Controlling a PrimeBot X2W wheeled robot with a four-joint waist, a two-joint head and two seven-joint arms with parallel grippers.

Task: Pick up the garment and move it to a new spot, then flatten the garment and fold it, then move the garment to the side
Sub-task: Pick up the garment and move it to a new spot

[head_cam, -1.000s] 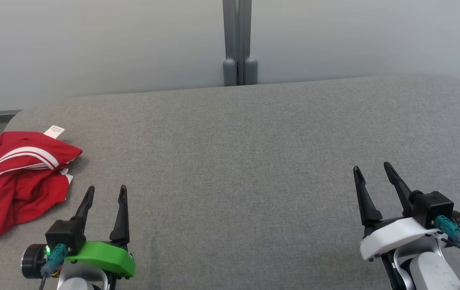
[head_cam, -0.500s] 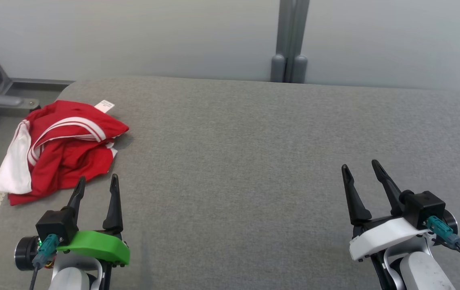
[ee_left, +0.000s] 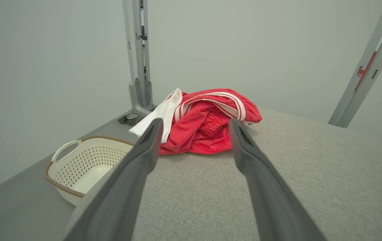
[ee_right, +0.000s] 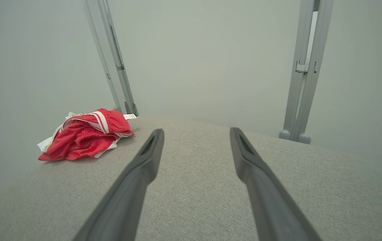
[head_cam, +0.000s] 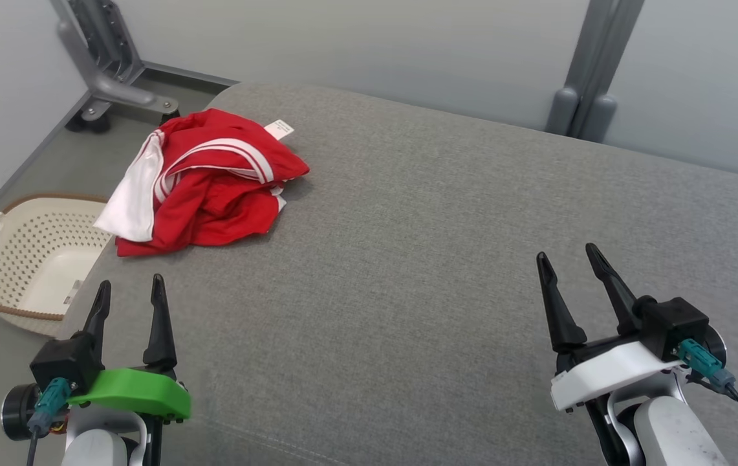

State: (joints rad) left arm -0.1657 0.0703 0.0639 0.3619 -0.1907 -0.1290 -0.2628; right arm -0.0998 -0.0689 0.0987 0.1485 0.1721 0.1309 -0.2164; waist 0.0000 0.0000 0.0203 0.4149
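Head view: framing swung leftward vs a sec ago, a camera turn and not a shift of things. Now takes in the red-and-white garment (head_cam: 207, 184) whole, crumpled in a heap at the far-left corner of the bench (head_cam: 420, 213), white panel lapping toward the left edge, label (head_cam: 279, 129) sticking out at the back. Also brings in a cream basket (head_cam: 16, 255) on the floor just beside the left edge, plus a grey frame foot (head_cam: 116, 84) beyond the corner. Low at the near-left edge: left gripper (head_cam: 130, 283), fingers apart, nothing between, well short of the heap. Toward the near-right side: right gripper (head_cam: 566, 252), fingers likewise apart, empty, well apart from the garment.

Left wrist view: looks straight at the garment (ee_left: 207, 113), framed between the two spread fingers, w/ bare bench between tips and cloth. Basket (ee_left: 77, 157) lower left, off the bench.

Right wrist view: garment (ee_right: 87, 139) far off to that view's left, by the far-left corner. Spread fingers over bare bench, nothing held.

Meaning for the task, as a guess: at step one, w/ no pickup yet. Prob. a lining-up on the heap, w/ the left arm the obvious one for the reach, approx. straight ahead. Worth minding: heap close to the left edge, so some risk of a sloppy grab dragging it off toward the basket.
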